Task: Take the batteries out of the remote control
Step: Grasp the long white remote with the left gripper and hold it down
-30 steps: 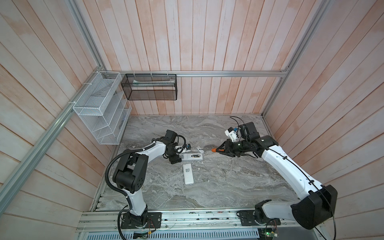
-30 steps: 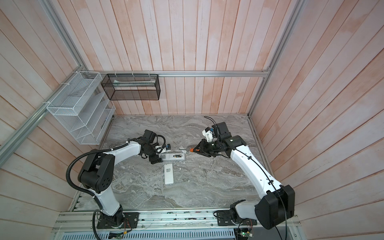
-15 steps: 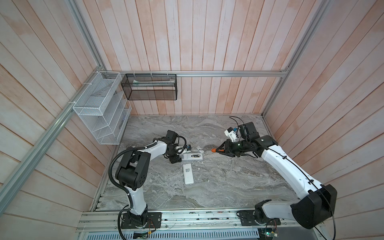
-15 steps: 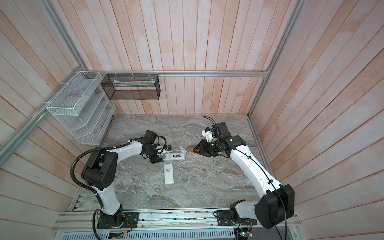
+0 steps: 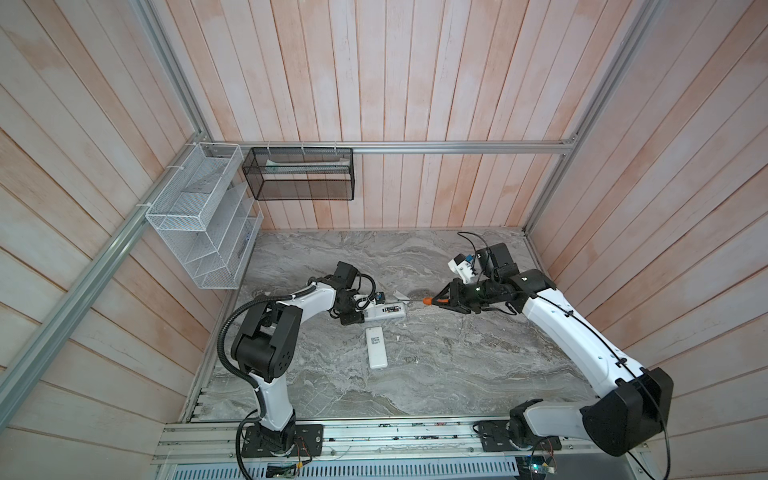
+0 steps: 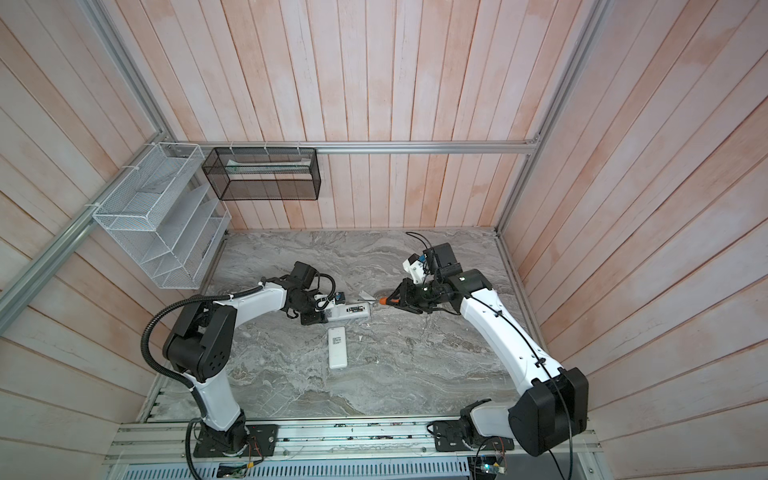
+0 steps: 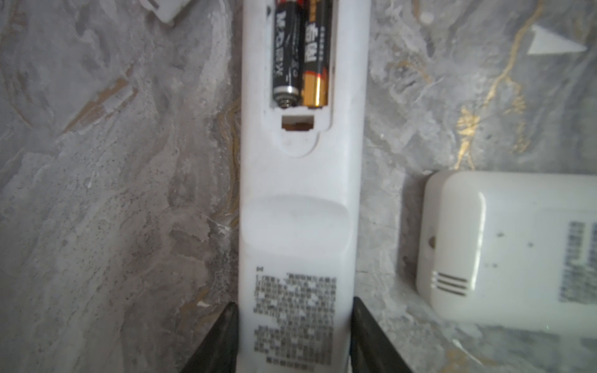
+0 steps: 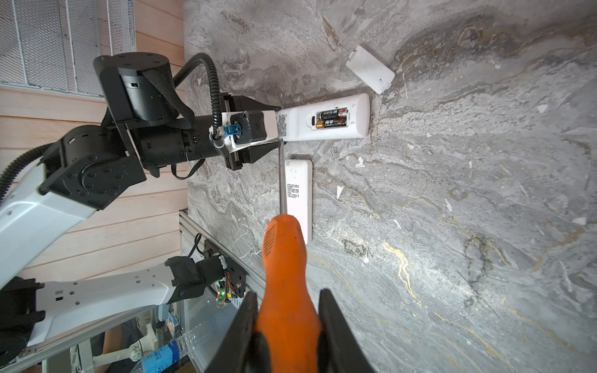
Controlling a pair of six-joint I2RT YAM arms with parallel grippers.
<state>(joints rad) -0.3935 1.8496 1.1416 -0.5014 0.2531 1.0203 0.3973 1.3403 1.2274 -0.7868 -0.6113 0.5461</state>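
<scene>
The left gripper has its jaws set against both long sides of the remote control, at the end with the printed label. They look clamped on it, parted just as wide as the body. The remote control lies back-up on the desk with its compartment uncovered. The batteries sit side by side inside it, at the end away from the jaws, and neither is out yet. A second remote lies just beside, toward the front of the desk. The loose battery cover rests near the compartment end, on the far side.

Further right, in a top view, the screwdriver points at the remote control. Its tip is near the compartment end, though I cannot tell whether it touches. The right gripper has its jaws drawn close, tight on the orange handle.

Prying looks like the next step, and the hold is the weak spot. Clamped at one end only, the remote control could swing or tip up when the tip pushes at the other end. The blade could also skid off a round battery and scrape the casing or the contacts. A battery levered free too sharply may spring out and roll across the desk, perhaps against the second remote or the battery cover.
</scene>
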